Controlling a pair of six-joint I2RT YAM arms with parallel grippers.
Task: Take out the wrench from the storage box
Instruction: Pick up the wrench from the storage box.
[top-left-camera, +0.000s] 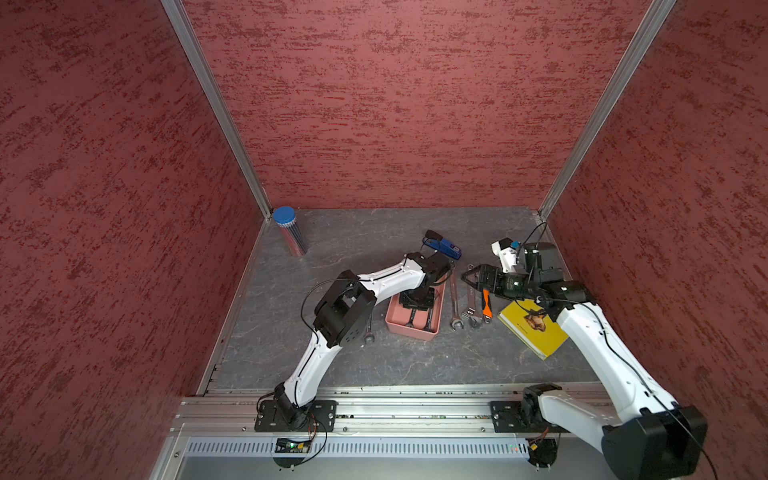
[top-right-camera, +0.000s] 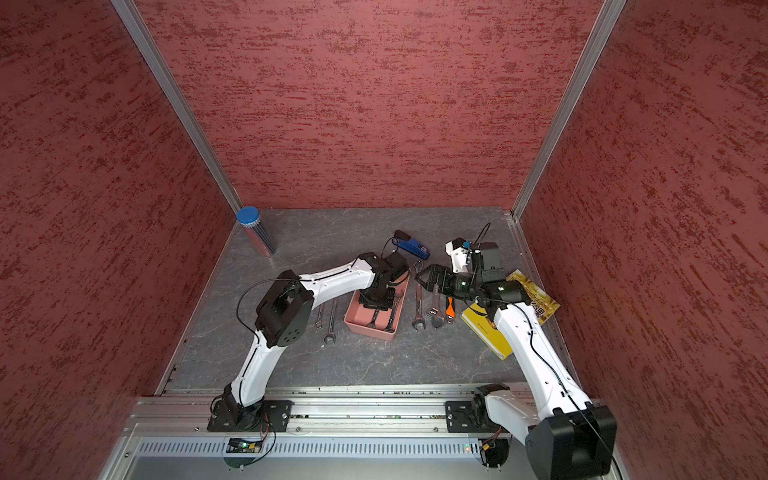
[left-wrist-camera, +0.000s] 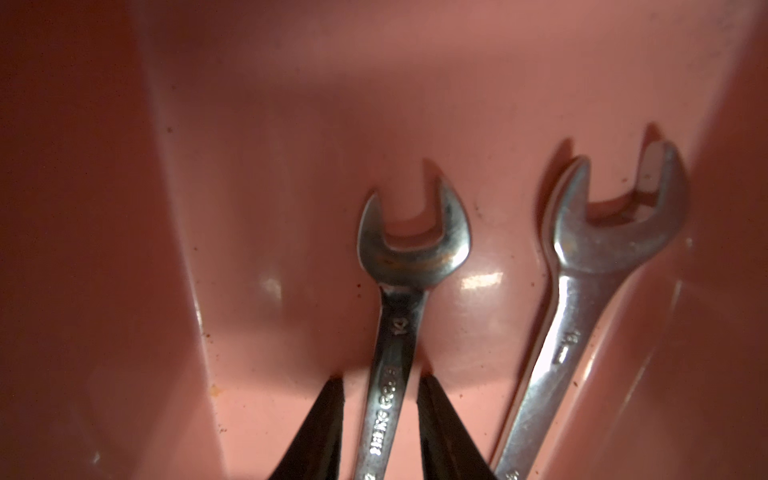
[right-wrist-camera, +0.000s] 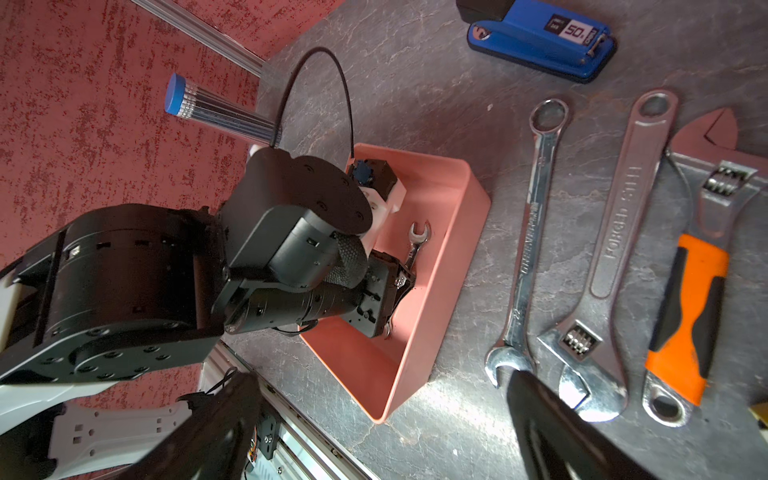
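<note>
Left claw (left-wrist-camera: 382, 380) is sunk inside the storage box (top-left-camera: 411, 331) and closing. Its black fingers (left-wrist-camera: 324, 419) stand either side of the smaller wrench (left-wrist-camera: 413, 239), with slivers of pink floor showing between. Right claw (top-left-camera: 467, 276) hangs spread wide, holding nothing, above the grey desk (top-left-camera: 374, 365). On the desk, a yellow book (top-left-camera: 536, 332) lies under the right arm, and a row of loose wrenches (right-wrist-camera: 536, 216) lies just right of the box. Inside the box, the larger wrench (left-wrist-camera: 615, 232) leans against a side wall. The smaller wrench, marked 14, lies beside it on the box floor.
</note>
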